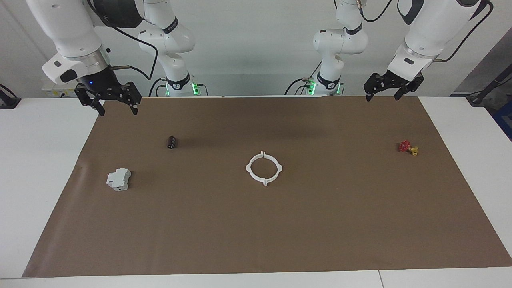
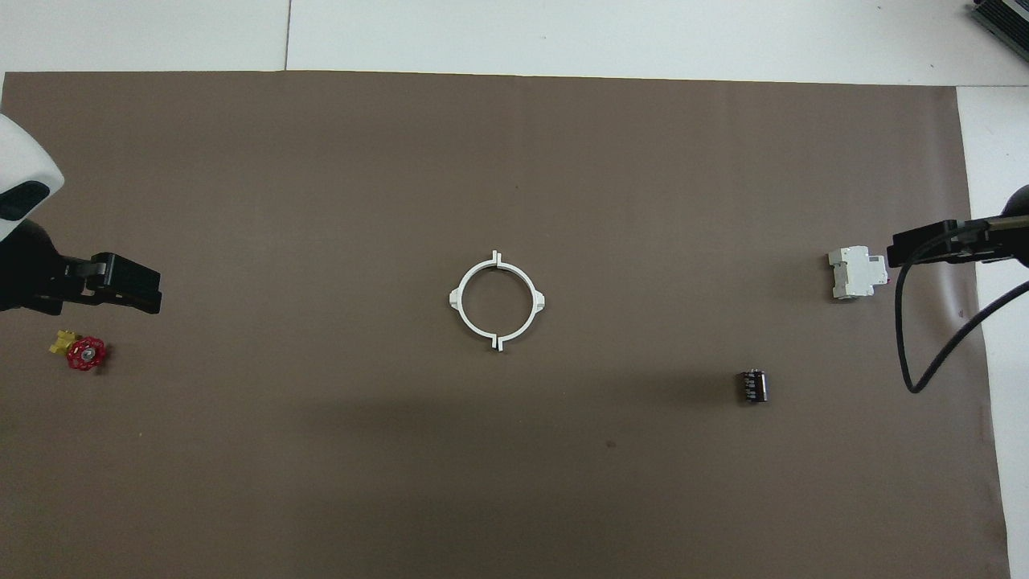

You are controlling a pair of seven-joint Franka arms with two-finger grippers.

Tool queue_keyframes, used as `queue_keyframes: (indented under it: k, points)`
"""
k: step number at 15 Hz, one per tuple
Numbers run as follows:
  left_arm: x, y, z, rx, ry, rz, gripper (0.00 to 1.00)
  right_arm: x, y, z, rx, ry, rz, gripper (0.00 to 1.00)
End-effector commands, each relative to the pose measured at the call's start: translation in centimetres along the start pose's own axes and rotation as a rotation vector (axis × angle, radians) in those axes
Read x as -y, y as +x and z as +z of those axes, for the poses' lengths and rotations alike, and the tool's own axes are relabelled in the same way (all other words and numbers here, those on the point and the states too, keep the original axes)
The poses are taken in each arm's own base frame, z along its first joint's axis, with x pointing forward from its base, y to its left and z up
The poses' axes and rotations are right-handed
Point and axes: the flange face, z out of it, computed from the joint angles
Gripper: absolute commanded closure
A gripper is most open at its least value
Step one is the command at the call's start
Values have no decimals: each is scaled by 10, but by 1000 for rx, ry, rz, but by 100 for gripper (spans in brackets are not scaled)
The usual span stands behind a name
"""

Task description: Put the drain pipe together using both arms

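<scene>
Two white jointed arms, the left arm (image 1: pixel 428 32) and the right arm (image 1: pixel 68 32), are wearing black bands, trailing black cables, glowing green at their bases, and ending in black grippers.

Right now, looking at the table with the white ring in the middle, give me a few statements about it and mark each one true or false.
1. The white ring lies flat on the brown mat with neither gripper touching it. True.
2. The left gripper holds the red valve. False: it hangs open and empty high above the mat's left part; the valve lies on the mat.
3. The black cylinder lies nearer the robots than the grey-white box. True.
4. The right gripper is shut on the box. False: it is open, up in the air.
5. The ring's two halves lie far apart. False: they form one ring.
</scene>
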Motion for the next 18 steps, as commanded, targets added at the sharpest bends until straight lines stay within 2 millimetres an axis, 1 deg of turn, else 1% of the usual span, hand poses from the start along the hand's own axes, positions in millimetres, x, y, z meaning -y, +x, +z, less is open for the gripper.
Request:
queue_keyframes:
  k: [1, 7, 12, 18]
  points:
    - [4, 1, -2, -23, -12, 3, 0, 0, 1, 0, -22, 6, -22, 0]
    - [3, 5, -4, -58, -16, -2, 0, 0, 0, 1, -19, 6, -22, 0]
    - [9, 12, -8, -112, -19, -8, 0, 0, 0, 1, -18, 6, -20, 0]
    - [11, 12, -6, -111, -19, -11, 0, -1, -1, 1, -13, 6, -22, 0]
